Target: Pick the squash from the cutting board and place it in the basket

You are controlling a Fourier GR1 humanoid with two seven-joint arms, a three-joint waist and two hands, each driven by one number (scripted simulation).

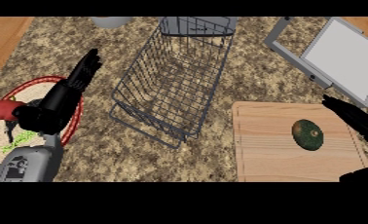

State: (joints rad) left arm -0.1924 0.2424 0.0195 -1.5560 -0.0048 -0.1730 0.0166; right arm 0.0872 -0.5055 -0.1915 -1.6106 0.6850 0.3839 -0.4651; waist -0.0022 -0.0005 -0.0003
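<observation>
My right hand [348, 113] shows at the right edge, dark fingers straight and spread, reaching in over the far right corner of the cutting board [269, 147]. It holds nothing. More of it shows as a dark patch at the near right corner; the palm is mostly out of view. It sits just right of the squash [307, 134], apart from it, no contact yet.

The squash lies on the right half of the board, dark green, oval, long axis running near to far, a small pale spot on top. It rests on its side, free of everything else. My judgement: a rigid, hard-skinned thing, moderately weighty, not fragile. The skin looks smooth and rounded, so it could roll or slide out of a shallow pinch. I'd take it across the narrow middle, thumb on one flank and fingers on the other, wrapping well round the belly, not the tapered ends.

The board is pale wood, flat on the speckled surface [93, 30] at the near right. Left of it, mid scene, stands the wire basket [173, 84], dark, open-topped, tilted in this view, nothing inside. That's the drop spot, well apart from the squash, so the carry goes left and far.

My left hand [84, 72] is at the left, fingers straight and pointing far, resting over a red-rimmed plate [72, 121]. It holds nothing. A grey tray [338, 55] lies at the far right.
</observation>
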